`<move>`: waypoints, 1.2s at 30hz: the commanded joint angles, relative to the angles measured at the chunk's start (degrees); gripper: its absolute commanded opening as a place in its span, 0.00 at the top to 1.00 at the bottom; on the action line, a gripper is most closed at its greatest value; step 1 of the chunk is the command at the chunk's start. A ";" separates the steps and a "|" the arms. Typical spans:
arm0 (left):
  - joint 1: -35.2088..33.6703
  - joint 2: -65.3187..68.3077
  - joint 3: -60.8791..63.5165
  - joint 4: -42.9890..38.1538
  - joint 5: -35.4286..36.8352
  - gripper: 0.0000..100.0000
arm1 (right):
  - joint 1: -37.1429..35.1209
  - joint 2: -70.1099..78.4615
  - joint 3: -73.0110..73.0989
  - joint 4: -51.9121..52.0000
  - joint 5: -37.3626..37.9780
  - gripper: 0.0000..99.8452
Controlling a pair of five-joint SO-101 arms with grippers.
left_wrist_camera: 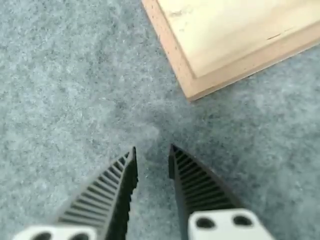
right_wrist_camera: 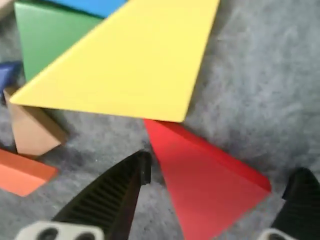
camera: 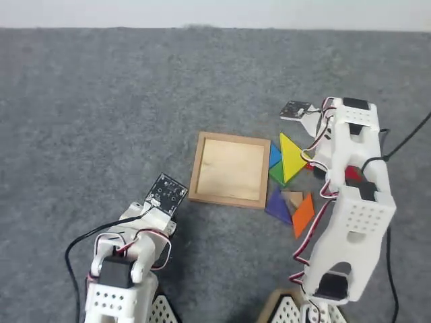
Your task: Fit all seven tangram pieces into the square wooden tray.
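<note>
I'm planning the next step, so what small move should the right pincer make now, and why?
Probably close the right pincer on the red triangle: its open fingers straddle that piece, which lies outside the wooden tray.

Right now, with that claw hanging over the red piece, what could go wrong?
1. The open right claw straddles the red triangle, whose corner meets the yellow triangle; closing may shove both.
2. The red triangle's slanted edges could let it squirt out of the grip.
3. The left claw sits close to a corner of the wooden tray and might knock it askew.
</note>
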 commanded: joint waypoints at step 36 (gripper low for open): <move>-0.35 -0.62 -0.66 -0.09 -0.53 0.90 | 1.01 -17.19 -7.65 10.07 -30.95 0.79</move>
